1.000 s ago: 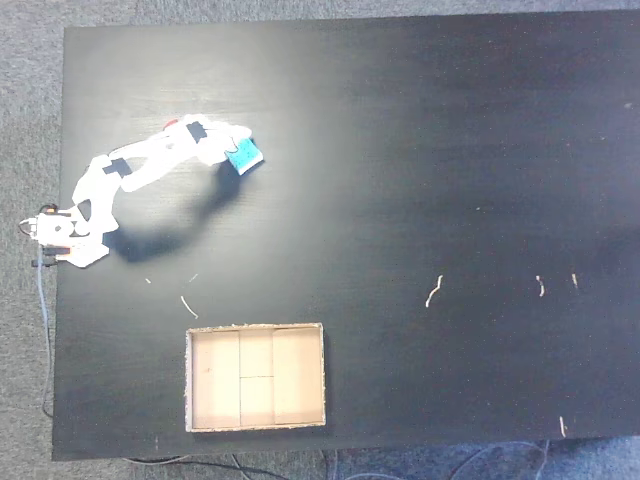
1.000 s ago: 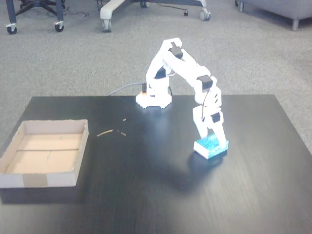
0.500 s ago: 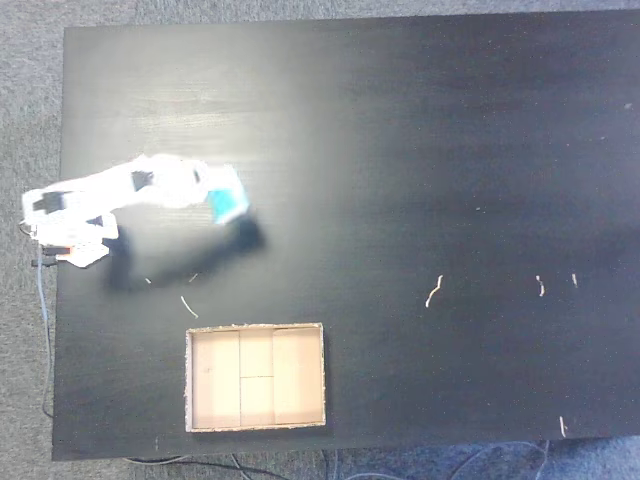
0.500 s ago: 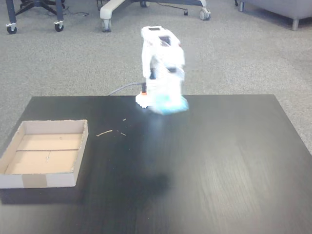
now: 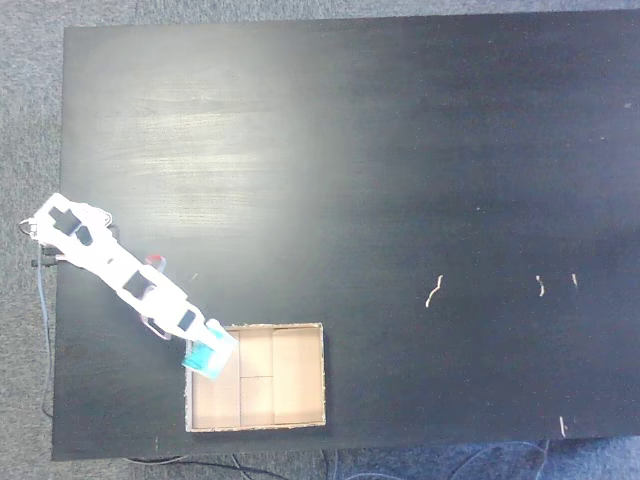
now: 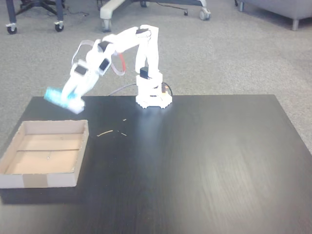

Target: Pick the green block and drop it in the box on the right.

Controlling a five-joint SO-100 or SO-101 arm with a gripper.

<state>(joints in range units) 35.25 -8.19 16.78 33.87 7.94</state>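
Office-like room, grey carpet (image 6: 253, 53) underfoot, wheeled chair bases (image 6: 151, 7) stood behind a black wood-grain table (image 6: 204, 161), a grey sofa corner (image 6: 278, 9) sat at upper right.

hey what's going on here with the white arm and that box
A small white robot arm holds a green block in its claw and has it raised above the black table. In the view from above, the block sits over the near corner of the open cardboard box. From the side view it hangs in the air by the box's back edge. The block has not been dropped yet, and the box looks empty.
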